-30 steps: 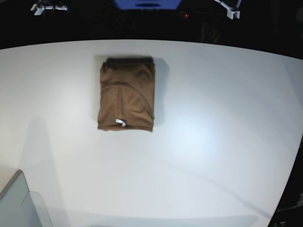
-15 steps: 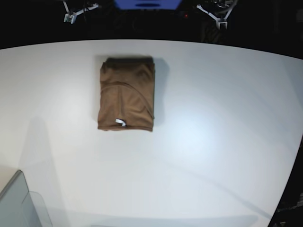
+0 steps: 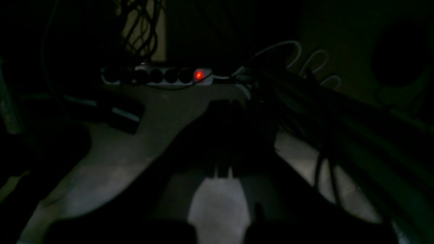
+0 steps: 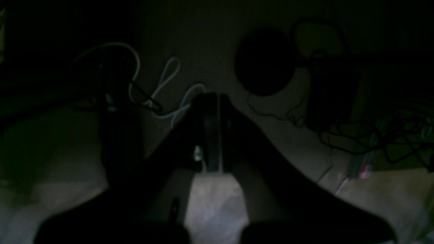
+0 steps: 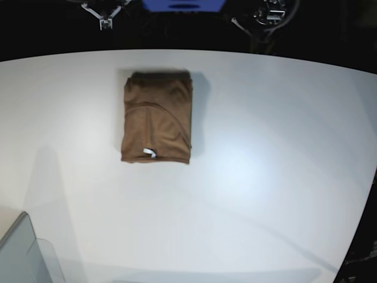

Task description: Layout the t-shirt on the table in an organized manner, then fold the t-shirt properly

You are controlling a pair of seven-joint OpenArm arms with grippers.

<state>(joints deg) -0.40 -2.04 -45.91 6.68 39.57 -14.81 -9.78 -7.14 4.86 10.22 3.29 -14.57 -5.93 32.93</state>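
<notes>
A brown t-shirt [image 5: 157,118], folded into a compact, soft-edged rectangle of matte cotton, lies flat on the smooth white table [image 5: 259,177], a small white tag [image 5: 150,152] showing near its lower edge and a curved neckline seam arcing across its top layer. The cloth sits well apart from both sets of jaws, which hang beyond the table's curved far edge in darkness. The right gripper [image 4: 212,130] is clenched, its dark fingers pressed together with nothing between them; past its tips lie pale looping cables [image 4: 162,84] and a round dark shape too dim to identify. The left gripper [image 3: 225,135] is likewise clenched and empty, with a white power strip [image 3: 159,76] and its glowing red switch ahead of the tips. A translucent grey bin corner [image 5: 23,253] is cut off at the frame's lower left.
</notes>
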